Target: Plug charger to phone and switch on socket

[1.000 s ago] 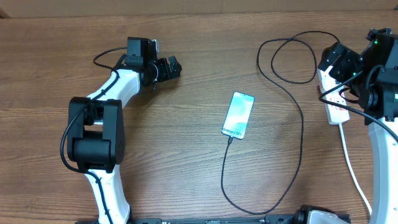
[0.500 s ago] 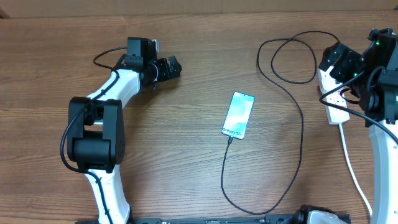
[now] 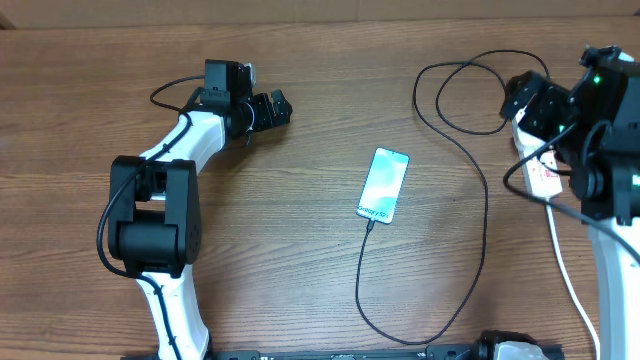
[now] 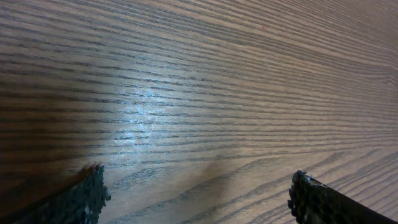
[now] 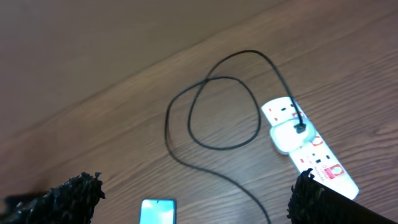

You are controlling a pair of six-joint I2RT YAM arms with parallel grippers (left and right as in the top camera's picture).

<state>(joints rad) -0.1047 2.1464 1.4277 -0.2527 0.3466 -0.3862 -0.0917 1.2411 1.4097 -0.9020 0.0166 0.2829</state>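
Observation:
The phone (image 3: pixel 383 185) lies screen-up mid-table, its teal screen lit. The charger (image 3: pixel 486 200), a thin black cable, meets the phone's near end, loops toward the front edge, then runs up and coils near the socket (image 3: pixel 541 180). In the right wrist view the cable (image 5: pixel 250 52) ends at a white plug block (image 5: pixel 286 134) seated in the socket (image 5: pixel 314 155), and the phone (image 5: pixel 157 211) shows at the bottom edge. My right gripper (image 3: pixel 522 100) (image 5: pixel 199 179) hangs open above the socket's far end, holding nothing. My left gripper (image 3: pixel 270 110) (image 4: pixel 198 174) is open over bare wood at far left.
The socket's thick white cord (image 3: pixel 566 272) trails toward the front right corner beside the right arm's base. The left arm (image 3: pixel 155 215) stretches along the table's left side. The black cable's big loop (image 3: pixel 400 340) lies near the front edge.
My right arm has shifted a little left and risen over the socket, hiding more of it. The left arm, phone and cable have not moved.

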